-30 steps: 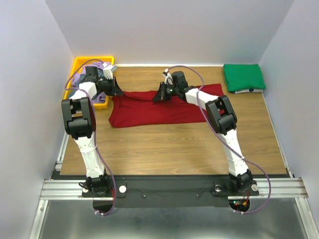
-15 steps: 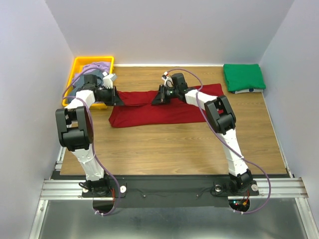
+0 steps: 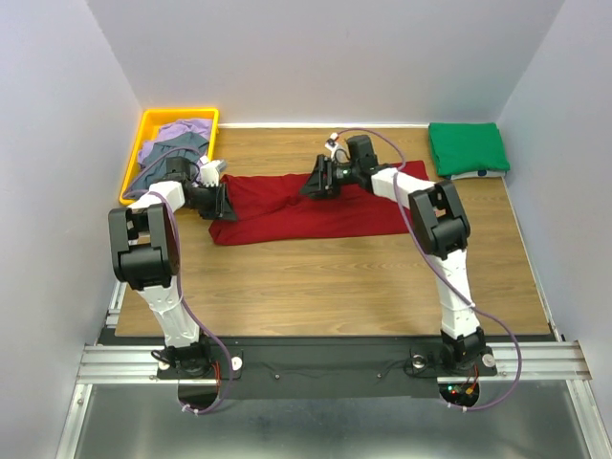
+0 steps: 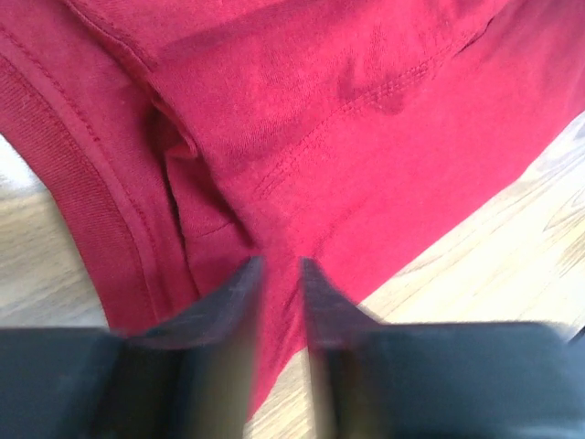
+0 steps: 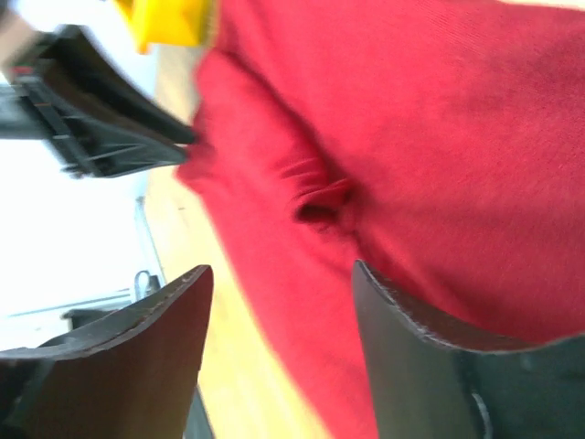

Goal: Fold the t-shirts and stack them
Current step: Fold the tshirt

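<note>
The red shirt (image 3: 316, 212) lay stretched across the table (image 3: 316, 287). Its left end sat under the left gripper (image 4: 281, 267), whose fingers stood only a narrow slit apart over the cloth. The right gripper (image 5: 281, 270) gaped wide above its puckered middle. Only the overhead view showed the folded green shirt (image 3: 467, 147) in the far right corner.

Dark red t-shirt (image 3: 316, 215) stretched across table (image 3: 325, 287). Left gripper (image 3: 222, 199) at its left end, right gripper (image 3: 314, 182) over its middle. Green t-shirt (image 3: 467, 148) folded, far right corner. Yellow tray (image 3: 177, 114), far left, holds lavender t-shirt (image 3: 177, 134), grey-blue t-shirt (image 3: 158, 168).
</note>
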Controlling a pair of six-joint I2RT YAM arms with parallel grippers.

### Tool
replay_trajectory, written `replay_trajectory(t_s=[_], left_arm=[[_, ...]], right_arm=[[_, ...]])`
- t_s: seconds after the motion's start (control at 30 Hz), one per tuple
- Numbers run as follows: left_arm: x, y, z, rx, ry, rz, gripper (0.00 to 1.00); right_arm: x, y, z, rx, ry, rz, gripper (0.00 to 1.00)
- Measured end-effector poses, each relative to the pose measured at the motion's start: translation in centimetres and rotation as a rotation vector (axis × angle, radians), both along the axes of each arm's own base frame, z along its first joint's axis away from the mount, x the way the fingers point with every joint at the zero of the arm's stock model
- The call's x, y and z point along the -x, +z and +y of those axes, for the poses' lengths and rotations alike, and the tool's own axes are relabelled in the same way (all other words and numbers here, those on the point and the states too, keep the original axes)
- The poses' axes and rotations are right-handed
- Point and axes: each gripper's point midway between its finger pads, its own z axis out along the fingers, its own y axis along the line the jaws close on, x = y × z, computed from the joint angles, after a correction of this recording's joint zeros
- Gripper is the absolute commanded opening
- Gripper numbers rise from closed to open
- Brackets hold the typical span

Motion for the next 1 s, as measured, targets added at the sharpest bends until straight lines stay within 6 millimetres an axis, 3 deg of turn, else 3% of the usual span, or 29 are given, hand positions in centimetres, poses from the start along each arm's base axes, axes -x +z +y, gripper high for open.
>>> replay_trajectory(t_s=[0.2,0.27,0.4,0.47,0.63,0.83,1.0], left_arm=[[0.2,1.2,0.0,-0.005,-0.029,-0.023,0.41],[0.1,2.5,-0.1,-0.005,-0.037,-0.060,0.41],[-1.1,5.9,-0.5,-0.014,-0.056,-0.172,0.41],[-2.0,7.3,-1.2,-0.011,-0.066,-0.229,0.41],[-3.0,7.6,-2.8,0.004,-0.074,-0.256,0.41],[-4.1,5.5,-4.3,0.011,-0.072,-0.235,0.41],[-4.5,3.7,-4.6,0.011,-0.058,-0.201,0.41]], right_arm=[[0.7,4.6,-2.0,-0.012,0.014,-0.090,0.66],[0.8,6.1,-2.5,0.006,0.015,-0.146,0.62],[0.6,6.9,-3.1,0.051,0.020,-0.223,0.57],[0.5,6.4,-3.2,0.071,0.019,-0.223,0.58],[-0.1,3.7,-2.5,0.101,0.025,-0.181,0.61],[0.6,0.2,-0.4,0.136,0.059,-0.135,0.57],[0.6,-1.1,1.1,0.142,0.079,-0.130,0.54]])
